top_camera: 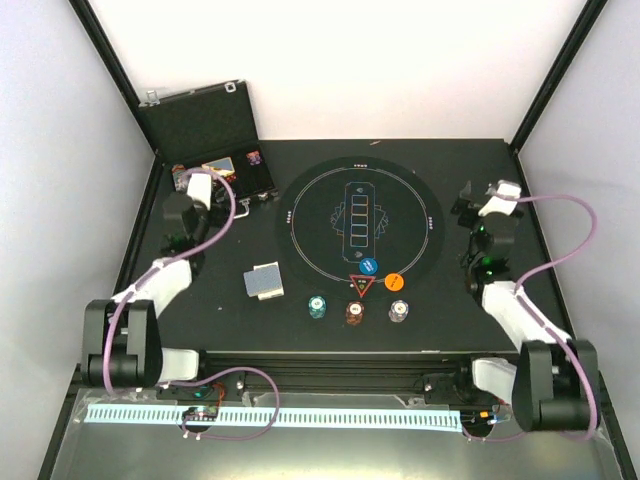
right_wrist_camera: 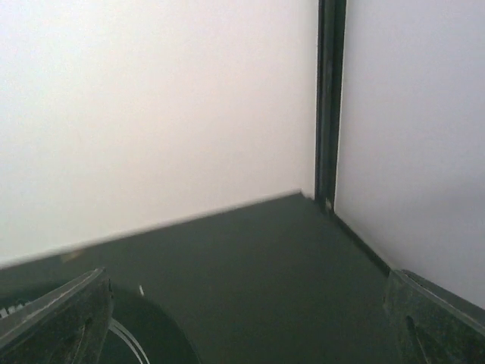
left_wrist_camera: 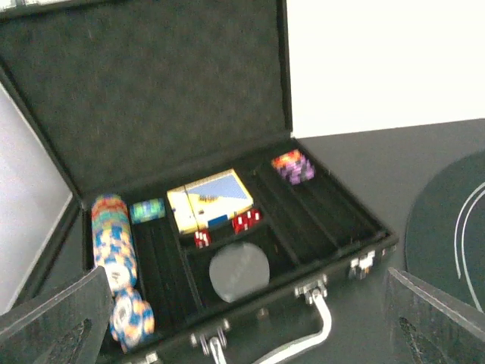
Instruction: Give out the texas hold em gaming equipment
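Teal chips (top_camera: pixel 317 306), brown chips (top_camera: pixel 354 313) and grey chips (top_camera: pixel 399 311) sit beside the near rim of the round black mat (top_camera: pixel 320 230). The red triangle marker (top_camera: pixel 361 285), orange disc (top_camera: pixel 394 282) and blue disc (top_camera: pixel 369 266) lie on it, the blue-grey card deck (top_camera: pixel 265 281) to its left. Beyond, the left gripper (top_camera: pixel 198 180), facing the open black case (left_wrist_camera: pixel 151 91), and the right gripper (top_camera: pixel 468 200) gape empty.

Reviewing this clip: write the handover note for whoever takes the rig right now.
Left gripper: open, empty, facing the open case.
Right gripper: open, empty, over bare table right of the mat.
Laid out: deck left of the mat. The blue disc, orange disc and red marker are on its near part. The teal chips, brown chips and grey chips are just off its near edge.
In the case: chip row, purple chips, dice, card box.
Left, probably: dealing cards; the mat's card outlines are bare.
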{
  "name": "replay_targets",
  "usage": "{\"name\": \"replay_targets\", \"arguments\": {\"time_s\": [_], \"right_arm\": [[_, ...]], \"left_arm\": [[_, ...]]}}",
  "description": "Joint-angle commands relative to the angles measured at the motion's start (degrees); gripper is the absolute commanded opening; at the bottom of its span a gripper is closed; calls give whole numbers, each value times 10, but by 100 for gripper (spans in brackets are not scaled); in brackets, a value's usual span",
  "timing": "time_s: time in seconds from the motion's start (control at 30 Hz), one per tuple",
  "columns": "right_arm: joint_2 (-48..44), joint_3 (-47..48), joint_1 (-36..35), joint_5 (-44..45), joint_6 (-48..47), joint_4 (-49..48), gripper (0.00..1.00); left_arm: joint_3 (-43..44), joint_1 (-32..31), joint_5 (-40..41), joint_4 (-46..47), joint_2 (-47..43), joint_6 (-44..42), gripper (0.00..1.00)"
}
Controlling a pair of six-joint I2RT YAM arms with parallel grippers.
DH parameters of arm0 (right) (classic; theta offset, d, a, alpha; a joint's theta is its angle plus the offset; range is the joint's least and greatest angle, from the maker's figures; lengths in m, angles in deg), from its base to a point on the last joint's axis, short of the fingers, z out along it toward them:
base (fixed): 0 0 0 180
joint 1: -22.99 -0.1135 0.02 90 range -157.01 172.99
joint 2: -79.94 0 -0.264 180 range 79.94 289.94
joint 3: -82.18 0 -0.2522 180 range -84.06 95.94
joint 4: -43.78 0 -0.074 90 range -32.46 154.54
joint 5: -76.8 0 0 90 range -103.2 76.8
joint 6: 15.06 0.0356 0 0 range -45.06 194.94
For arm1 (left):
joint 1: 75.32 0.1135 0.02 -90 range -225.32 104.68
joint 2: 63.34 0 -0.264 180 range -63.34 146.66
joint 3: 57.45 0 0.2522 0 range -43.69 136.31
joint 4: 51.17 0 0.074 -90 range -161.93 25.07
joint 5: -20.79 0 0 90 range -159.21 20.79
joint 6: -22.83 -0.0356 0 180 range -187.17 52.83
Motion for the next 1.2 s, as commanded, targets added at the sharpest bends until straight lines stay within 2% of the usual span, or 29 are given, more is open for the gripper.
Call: {"name": "replay_targets", "arguments": {"time_s": [0.0,0.03,0.07,0.2,0.27,0.43,0.53,0.77,0.97,1.17], "right_arm": [[-66,90,-1,23,51,209,100],[-68,107,-1,59,122,248,100],[-70,128,6,54,164,288,100],[-45,207,22,-151,148,408,100],[-14,255,6,-197,150,479,100],[23,288,-162,-112,136,580,100],[55,292,-254,-100,164,632,95],[121,270,-373,-120,227,663,76],[171,262,-392,-150,242,669,65],[200,250,-398,-162,253,665,63]], "left_arm": [[126,35,-101,-270,-27,-26,99],[144,44,-122,-306,-27,-29,99],[158,55,-143,-334,-27,-28,99],[185,83,-192,-403,-56,-39,99],[190,88,-197,-430,-63,-51,99],[203,95,-193,-475,-66,-77,99],[210,104,-191,-493,-64,-72,99],[213,116,-216,-520,-65,-70,99],[206,117,-204,-530,-64,-82,99],[196,117,-204,-528,-63,-89,99]]}}
